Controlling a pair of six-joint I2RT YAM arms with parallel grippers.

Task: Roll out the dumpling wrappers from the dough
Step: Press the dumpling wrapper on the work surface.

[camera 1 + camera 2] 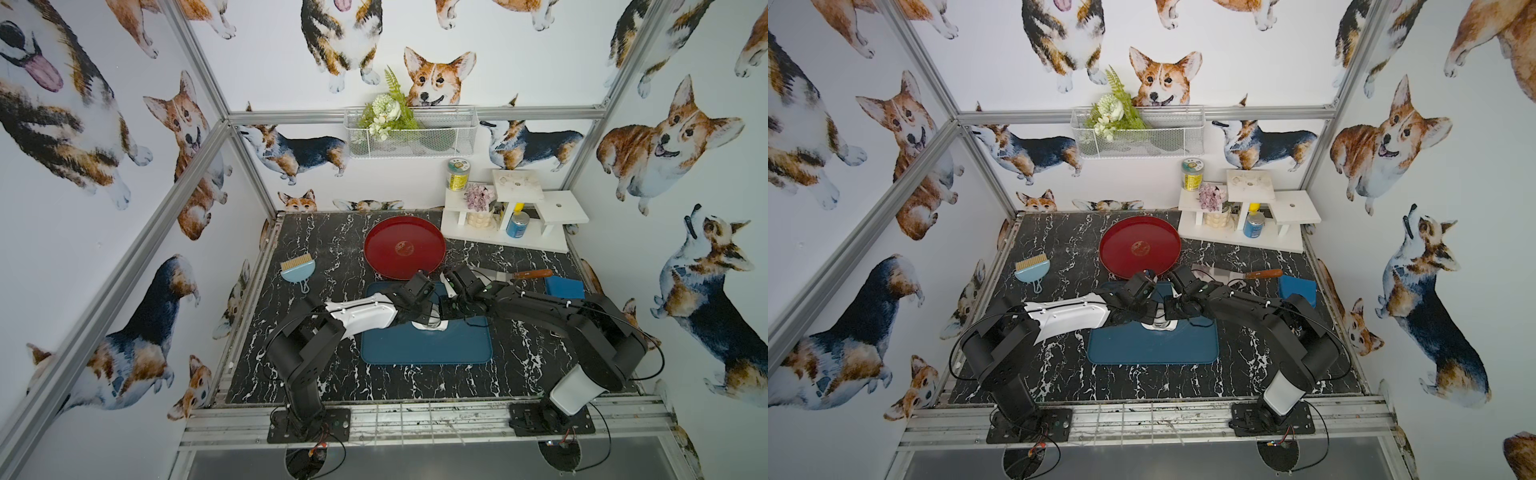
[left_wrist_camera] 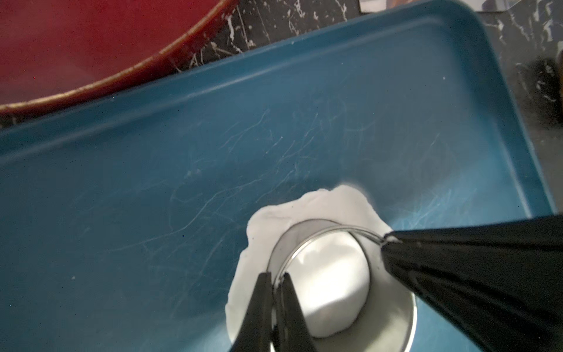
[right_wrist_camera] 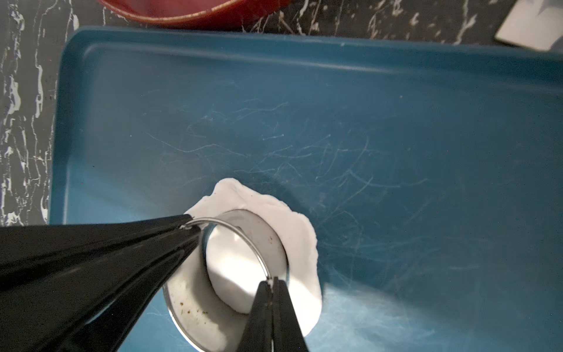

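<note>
Both clenched on the rim of the ring cutter: my left hand at 9 o'clock, my right hand at 3; the dough lies directly beneath, mid blue tray, equidistant.

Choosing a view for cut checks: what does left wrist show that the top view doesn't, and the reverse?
Left wrist only: the metal ring cutter set into the dough, with the left gripper and right gripper each shut on its rim.
Top view only: both arms whole, the brush and dustpan, the wooden-handled scraper and the blue block. The arms mostly hide the cutter.
Both: the blue tray, the red plate and some dough.
</note>
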